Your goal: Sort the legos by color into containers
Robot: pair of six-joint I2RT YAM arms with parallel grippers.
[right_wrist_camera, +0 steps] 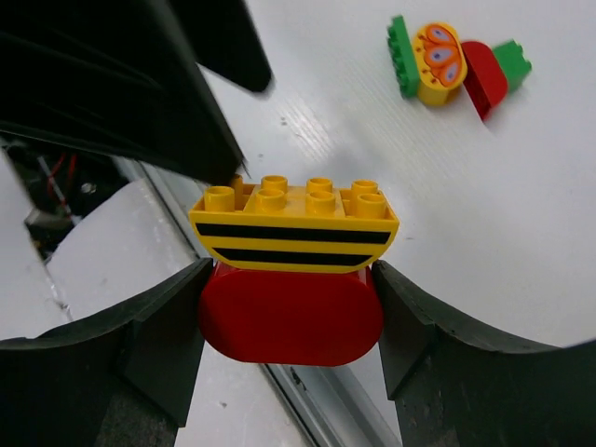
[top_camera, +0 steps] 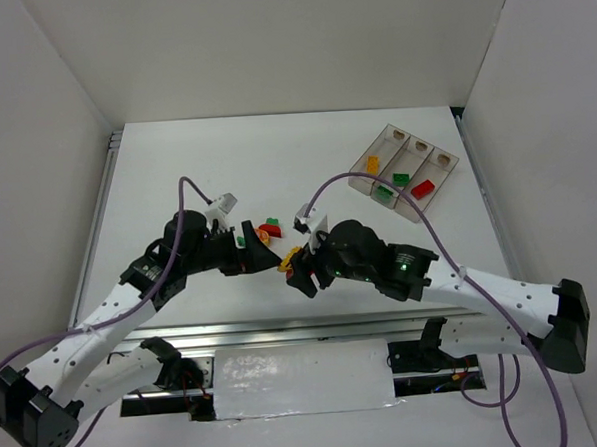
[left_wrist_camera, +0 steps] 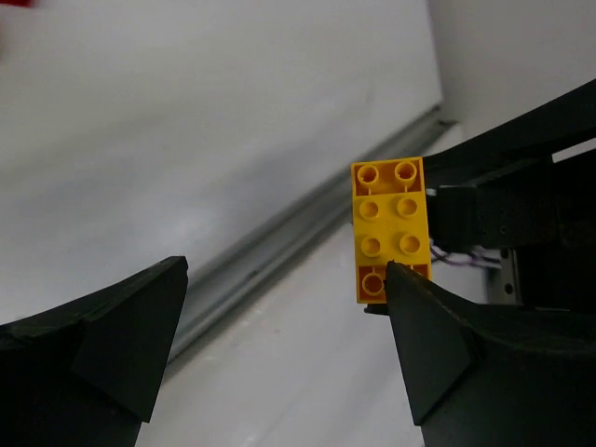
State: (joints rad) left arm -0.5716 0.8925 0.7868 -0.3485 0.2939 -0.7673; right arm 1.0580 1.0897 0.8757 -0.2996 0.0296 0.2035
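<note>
My right gripper [right_wrist_camera: 291, 272] is shut on a red rounded lego [right_wrist_camera: 289, 317] that has a yellow black-striped lego [right_wrist_camera: 293, 223] stacked on top. The stack hangs above the table near its front edge [top_camera: 292, 256]. My left gripper [left_wrist_camera: 284, 265] is open right beside it, one finger's tip overlapping the yellow lego [left_wrist_camera: 391, 228]; whether they touch I cannot tell. Its fingers [right_wrist_camera: 121, 84] loom over the stack in the right wrist view. The containers [top_camera: 445, 162], a smoky three-compartment tray, lie at the far right with a yellow [top_camera: 372, 164], green [top_camera: 383, 190] and red lego [top_camera: 423, 188] inside.
A loose cluster of green, yellow and red legos [right_wrist_camera: 438, 60] lies on the table just behind the grippers [top_camera: 271, 228]. A metal rail [left_wrist_camera: 279, 251] runs along the near table edge under the stack. White walls enclose the table on three sides.
</note>
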